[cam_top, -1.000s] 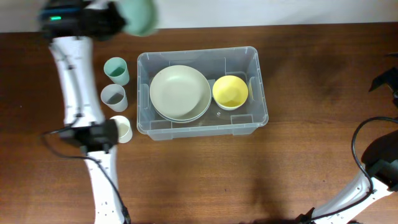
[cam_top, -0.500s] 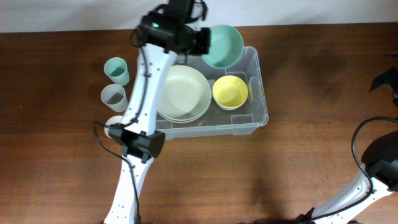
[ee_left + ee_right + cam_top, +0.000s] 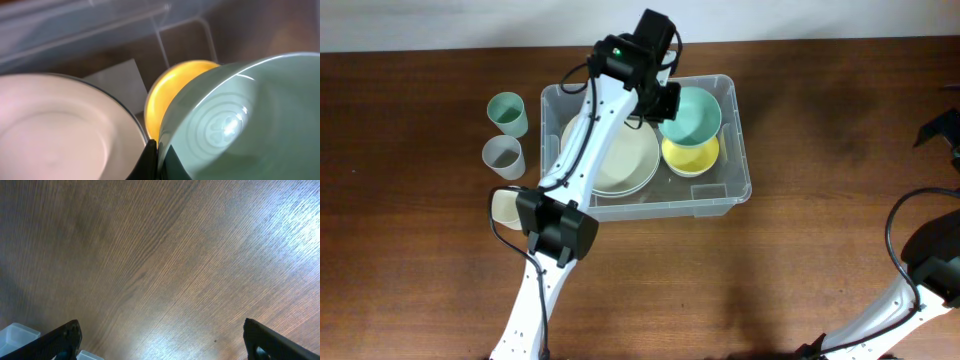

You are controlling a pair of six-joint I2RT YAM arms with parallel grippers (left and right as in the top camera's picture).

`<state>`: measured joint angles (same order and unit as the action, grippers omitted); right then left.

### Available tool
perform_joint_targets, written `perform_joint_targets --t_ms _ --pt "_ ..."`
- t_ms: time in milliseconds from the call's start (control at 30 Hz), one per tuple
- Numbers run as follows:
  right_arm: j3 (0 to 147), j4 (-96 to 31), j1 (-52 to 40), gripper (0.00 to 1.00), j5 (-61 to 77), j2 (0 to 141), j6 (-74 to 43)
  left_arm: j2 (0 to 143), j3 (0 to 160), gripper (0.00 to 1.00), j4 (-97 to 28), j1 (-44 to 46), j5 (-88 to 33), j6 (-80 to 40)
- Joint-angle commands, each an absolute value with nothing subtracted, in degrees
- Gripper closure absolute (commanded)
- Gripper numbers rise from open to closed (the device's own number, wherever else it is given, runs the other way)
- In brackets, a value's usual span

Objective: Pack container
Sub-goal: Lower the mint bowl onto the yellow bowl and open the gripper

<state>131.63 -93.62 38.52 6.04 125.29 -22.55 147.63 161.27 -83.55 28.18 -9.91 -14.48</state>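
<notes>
The clear container (image 3: 650,208) stands mid-table, holding stacked cream plates (image 3: 615,165) on its left and a yellow bowl (image 3: 692,158) on its right. My left gripper (image 3: 665,100) reaches in from the back, shut on the rim of a teal bowl (image 3: 694,112) that hangs partly over the yellow bowl. In the left wrist view the gripper (image 3: 156,157) pinches the teal bowl's (image 3: 240,120) edge, with the yellow bowl (image 3: 167,92) behind and a cream plate (image 3: 60,130) to the left. My right gripper (image 3: 160,345) is open over bare wood, far from the container.
Left of the container stand a teal cup (image 3: 507,112) and a grey cup (image 3: 503,155), with a cream cup (image 3: 506,206) partly behind my left arm. A clear plastic corner (image 3: 15,335) shows at the lower left of the right wrist view.
My left arm has swung from the back left across to the container's right half with the teal bowl, bringing it over the yellow bowl. The right arm has not moved.
</notes>
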Motion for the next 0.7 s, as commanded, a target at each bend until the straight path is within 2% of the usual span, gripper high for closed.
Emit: perform_joint_targets --t_ms 0,233,667 --pt "131.41 -93.6 38.28 0.01 5.76 124.11 -23.0 146.58 159.74 0.98 -83.64 29.82 -9.41 -13.63" --pt "131.41 -93.6 38.28 0.01 5.76 124.11 -23.0 146.67 155.89 0.94 -82.04 31.14 -8.43 -13.61" --pt "131.41 -93.6 38.28 0.01 5.76 124.11 -23.0 146.67 154.54 0.93 -80.99 30.85 -4.69 -13.61"
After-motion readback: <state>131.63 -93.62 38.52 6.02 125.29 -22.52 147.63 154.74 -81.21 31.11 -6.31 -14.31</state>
